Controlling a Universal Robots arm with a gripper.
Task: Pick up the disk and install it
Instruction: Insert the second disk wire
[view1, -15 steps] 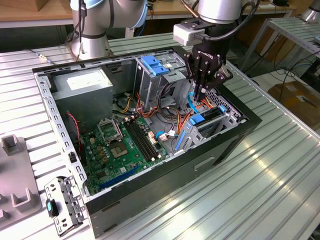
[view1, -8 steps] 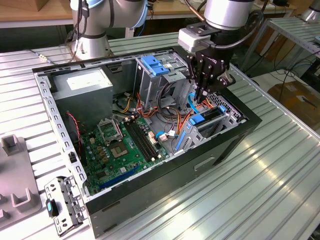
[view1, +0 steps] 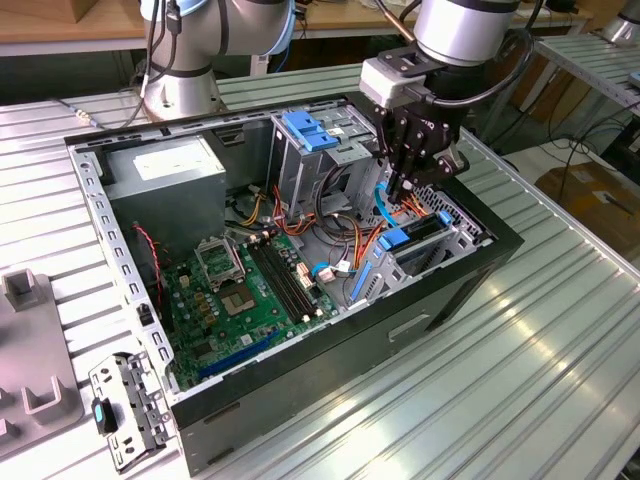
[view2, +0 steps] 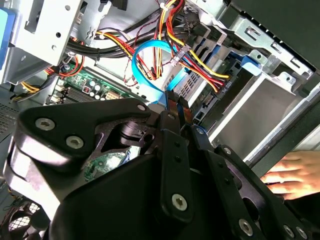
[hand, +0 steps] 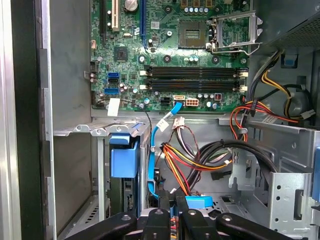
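The disk (view1: 412, 238), a dark body in a bright blue carrier, stands on edge in the metal drive bay at the exterior view's right end of the open computer case (view1: 470, 285). My gripper (view1: 400, 195) hangs beside it, reaching down into the case. Its fingers are pressed close together on a blue cable. In the first wrist view the gripper (hand: 172, 217) is next to the carrier's blue edge (hand: 199, 201). In the second wrist view the gripper (view2: 176, 107) ends at the looped blue cable (view2: 145, 62).
A second blue carrier (hand: 124, 157) sits in the bay slot nearer the motherboard (view1: 250, 290). Bundled coloured wires (hand: 185, 160) run close to the fingers. A tall cage with a blue latch (view1: 308, 130) stands behind. A person's hand (view2: 292, 172) rests outside the case wall.
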